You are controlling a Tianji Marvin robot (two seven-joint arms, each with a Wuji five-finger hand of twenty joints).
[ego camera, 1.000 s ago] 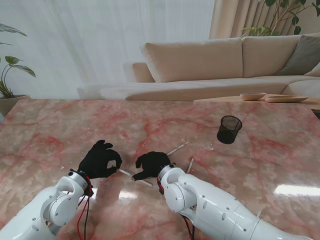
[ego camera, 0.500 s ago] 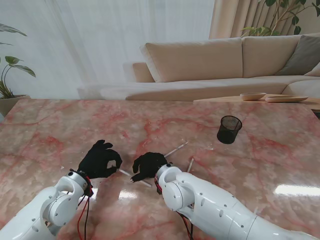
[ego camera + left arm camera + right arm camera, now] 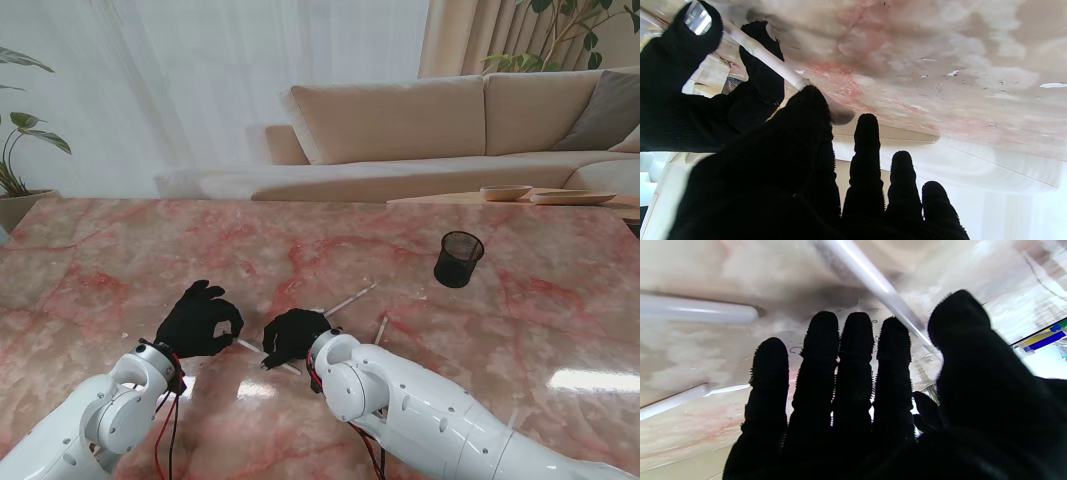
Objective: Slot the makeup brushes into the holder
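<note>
A white-handled makeup brush is held up off the marble table in the fingertips of my black-gloved left hand. My left hand sits at its left end, and in the left wrist view its thumb and forefinger pinch the brush near the bristles, with the other fingers apart. My right hand covers the brush's middle. The handle runs between its thumb and forefinger, which stand apart around it, and the fingers are nearly straight. The black mesh holder stands upright far to the right.
Two more white brushes lie just right of my right hand, one slanting away and one nearer to me. A sofa and a side table with bowls stand beyond the table's far edge.
My right hand has slid a little to the left along the table, onto the brush and closer to my left hand. The left hand and the brushes have stayed where they were.
</note>
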